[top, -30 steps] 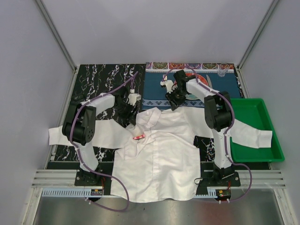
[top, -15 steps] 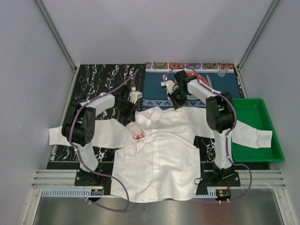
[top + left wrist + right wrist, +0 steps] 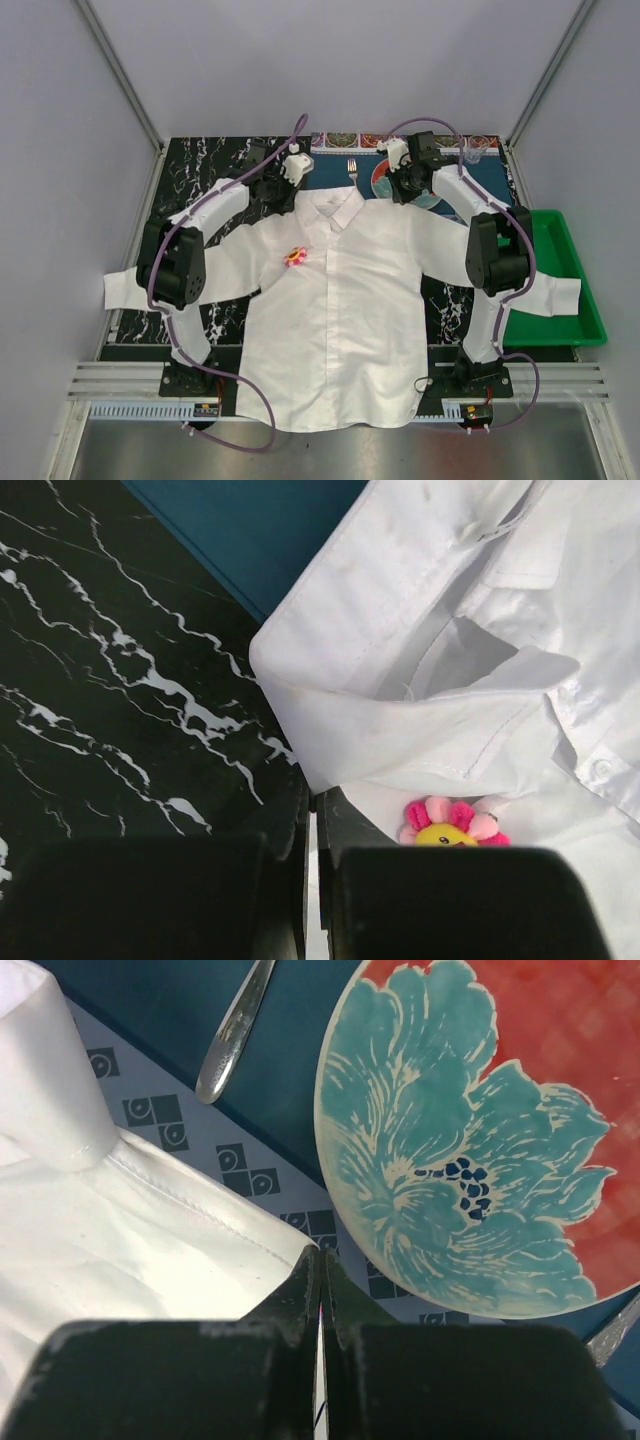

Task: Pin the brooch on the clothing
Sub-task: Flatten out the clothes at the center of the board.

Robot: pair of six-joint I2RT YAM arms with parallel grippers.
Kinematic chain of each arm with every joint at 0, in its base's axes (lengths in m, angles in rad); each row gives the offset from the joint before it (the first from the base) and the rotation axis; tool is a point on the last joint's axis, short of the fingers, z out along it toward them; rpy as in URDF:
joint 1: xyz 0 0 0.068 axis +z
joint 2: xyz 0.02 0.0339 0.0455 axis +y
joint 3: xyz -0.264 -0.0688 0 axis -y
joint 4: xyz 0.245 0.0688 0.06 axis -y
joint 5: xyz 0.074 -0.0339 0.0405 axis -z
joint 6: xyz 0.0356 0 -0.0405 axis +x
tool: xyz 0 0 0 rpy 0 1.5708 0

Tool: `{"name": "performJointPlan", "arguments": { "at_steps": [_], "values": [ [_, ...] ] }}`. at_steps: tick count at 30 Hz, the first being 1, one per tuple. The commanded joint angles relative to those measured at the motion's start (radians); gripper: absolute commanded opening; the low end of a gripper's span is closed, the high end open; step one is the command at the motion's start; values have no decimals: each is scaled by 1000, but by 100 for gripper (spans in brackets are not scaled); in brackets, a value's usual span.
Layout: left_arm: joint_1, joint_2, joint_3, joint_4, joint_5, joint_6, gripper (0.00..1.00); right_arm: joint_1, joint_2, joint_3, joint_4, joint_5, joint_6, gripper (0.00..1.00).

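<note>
Brooch [image 3: 447, 825] lies beside left gripper [image 3: 312, 810] pinching shirt [image 3: 420, 630]; right gripper [image 3: 320, 1260] pinches shirt too.

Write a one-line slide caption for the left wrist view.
Shut jaws pinch the edge of the white shirt, pink flower brooch just beside them.

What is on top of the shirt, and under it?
A pink flower brooch lies on the shirt. Dark marbled tabletop and blue mat show at its edges; anything else underneath is covered.

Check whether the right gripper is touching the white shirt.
Touching. The right wrist view shows the right gripper shut on the edge of the shirt, with a sliver of white fabric pinched in it.
</note>
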Motion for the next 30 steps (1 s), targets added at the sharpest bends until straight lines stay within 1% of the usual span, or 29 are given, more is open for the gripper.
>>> {"name": "performJointPlan", "arguments": {
  "at_steps": [1,4,8,9,11,13,18,19,21,22,23,24,25,26,27,29,30],
  "values": [
    [-4,27,49,78,-110,57,0,1,-26,-25,82,56,23,0],
    [-7,73,83,75,-133,45,0,3,9,0,76,89,45,0],
    [-6,95,82,130,-179,20,0,1,69,73,77,116,98,0],
    [-6,101,80,145,-209,17,0,3,91,83,80,124,102,0],
    [-3,110,85,166,-226,17,0,3,106,110,91,173,115,0],
    [-1,125,108,171,-251,17,0,3,112,115,102,199,127,0],
    [0,152,144,194,-254,17,0,3,99,103,139,219,139,0],
    [0,158,157,194,-250,20,0,3,99,100,142,257,138,0],
    [-7,178,172,190,-257,25,0,1,100,97,149,280,138,0],
    [-9,187,195,183,-265,25,3,3,105,109,148,279,138,4],
    [-7,196,207,153,-266,17,12,1,108,118,127,273,136,23],
    [-1,198,221,127,-238,11,35,3,106,127,113,255,135,44],
    [22,192,229,105,-221,-12,46,3,106,142,72,238,124,57],
    [35,175,218,81,-196,-16,52,3,100,149,51,230,113,79],
    [54,117,200,73,-140,-13,60,3,82,152,30,203,104,82],
    [104,45,116,61,-109,-1,65,3,56,166,-54,179,78,82],
    [124,-38,85,49,-52,8,71,1,18,161,-77,150,69,84]
  ]
}}
